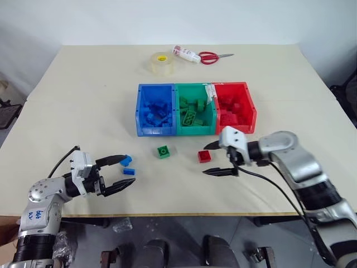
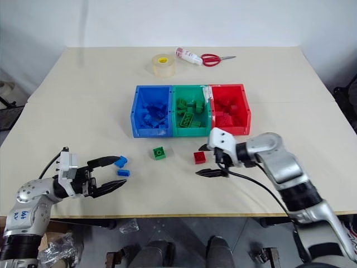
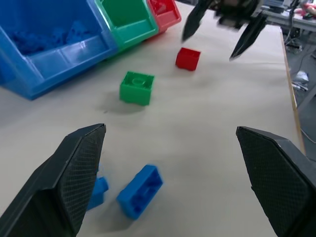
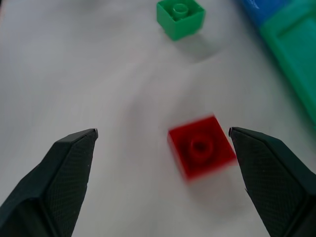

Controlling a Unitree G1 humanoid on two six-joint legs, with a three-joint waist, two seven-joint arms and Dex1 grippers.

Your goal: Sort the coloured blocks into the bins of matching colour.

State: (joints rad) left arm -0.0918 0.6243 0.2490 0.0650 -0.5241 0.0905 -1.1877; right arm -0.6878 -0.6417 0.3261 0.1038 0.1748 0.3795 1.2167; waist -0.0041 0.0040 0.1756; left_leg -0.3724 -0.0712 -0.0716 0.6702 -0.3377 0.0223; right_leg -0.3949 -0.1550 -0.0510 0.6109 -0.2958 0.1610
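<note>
Three joined bins stand mid-table: blue bin (image 1: 155, 110), green bin (image 1: 194, 110) and red bin (image 1: 235, 107), each holding several blocks of its colour. In front of them a green block (image 1: 163, 151) and a red block (image 1: 204, 156) lie loose on the table. Two blue blocks (image 1: 125, 160) (image 1: 129, 171) lie further left. My left gripper (image 1: 124, 172) is open, level, its fingers on either side of the blue blocks. My right gripper (image 1: 216, 158) is open and empty, pointing left and down just right of the red block (image 4: 201, 147).
At the back of the beige table (image 1: 72, 106) sit a tape roll (image 1: 162, 62), a small tube (image 1: 186, 53) and red-handled scissors (image 1: 215, 57). The table's front edge runs just below both grippers.
</note>
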